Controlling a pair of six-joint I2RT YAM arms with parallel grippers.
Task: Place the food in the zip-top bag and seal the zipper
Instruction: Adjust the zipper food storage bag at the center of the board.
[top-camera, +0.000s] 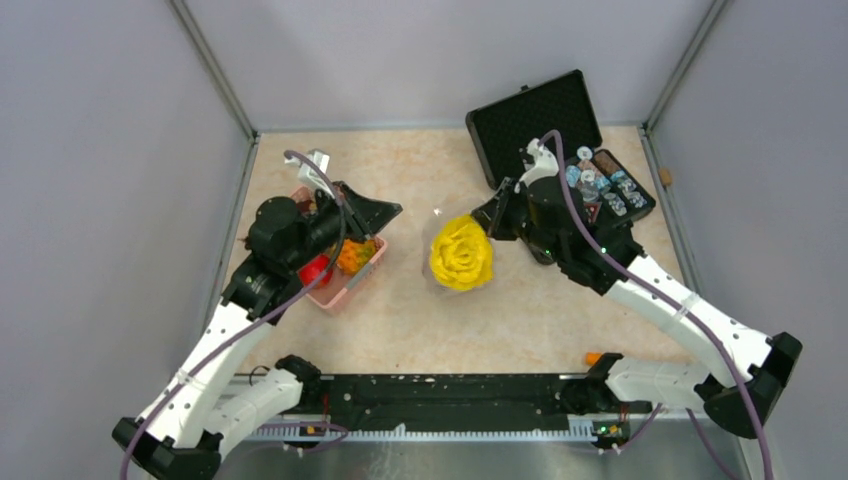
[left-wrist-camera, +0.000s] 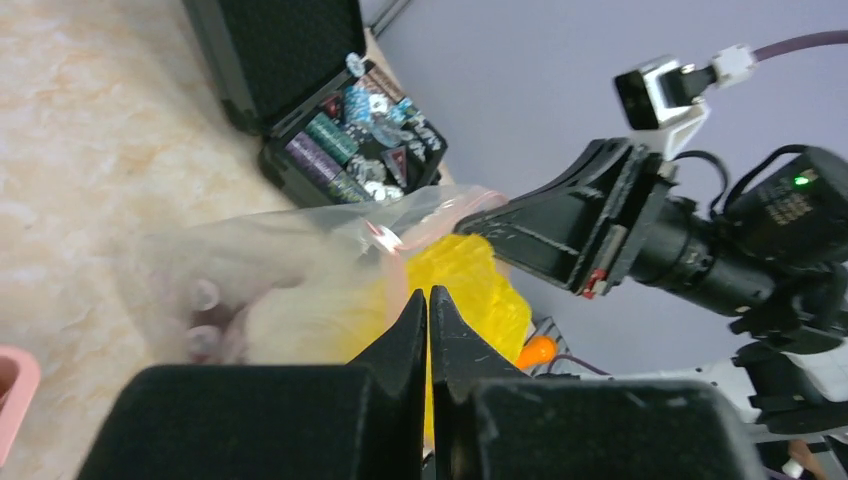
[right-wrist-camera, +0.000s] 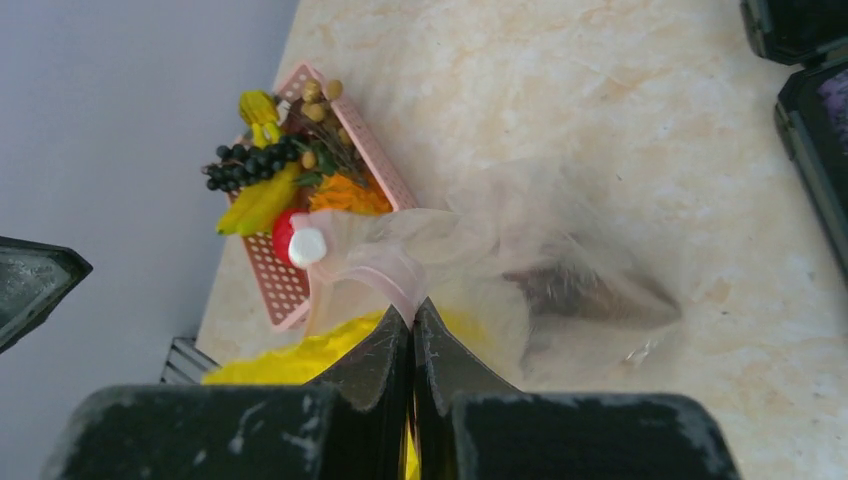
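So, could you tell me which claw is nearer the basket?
Left. The left claw hangs over the basket; the right claw is off to its right, pinching the bag.

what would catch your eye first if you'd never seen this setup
A bright yellow food piece glows at mid-table inside the clear zip-top bag, whose edge the right gripper pinches. Left of it, a pink basket heaped with colourful toy food sits under the left arm. An open black case of small items lies at the far right.
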